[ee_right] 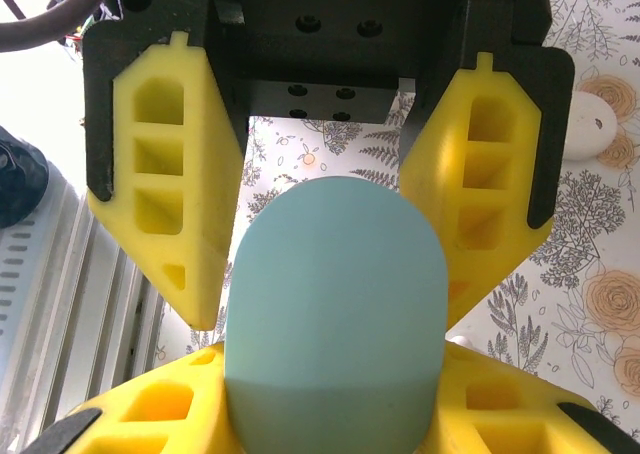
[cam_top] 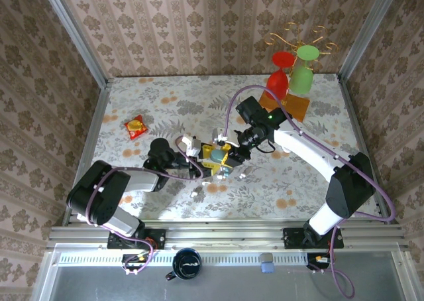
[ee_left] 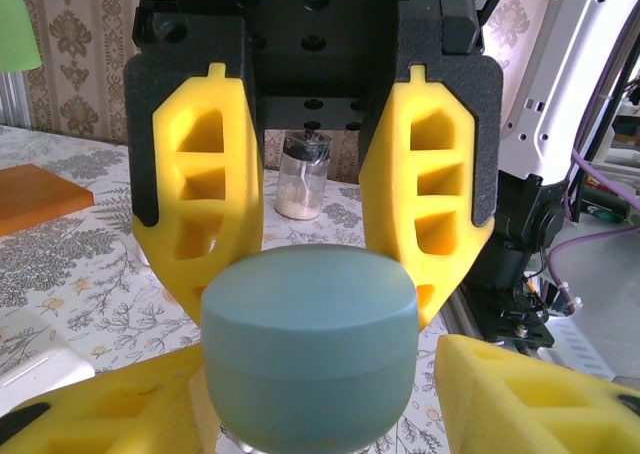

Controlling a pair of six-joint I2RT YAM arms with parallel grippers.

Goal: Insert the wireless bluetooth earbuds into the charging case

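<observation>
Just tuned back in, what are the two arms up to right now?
Both arms meet at mid-table over a light-blue case. The right gripper appears clamped on its sides; the left gripper flanks it from the opposite end, though a firm grip is unclear. A white oval object lies on the table nearby, untouched.

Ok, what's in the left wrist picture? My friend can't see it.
A light-blue rounded case sits in the middle, with the right gripper facing the camera, its yellow fingers either side. The left gripper pokes its own yellow fingers in from the bottom corners. Behind, a small jar and an orange board sit on the flowery table.
</observation>
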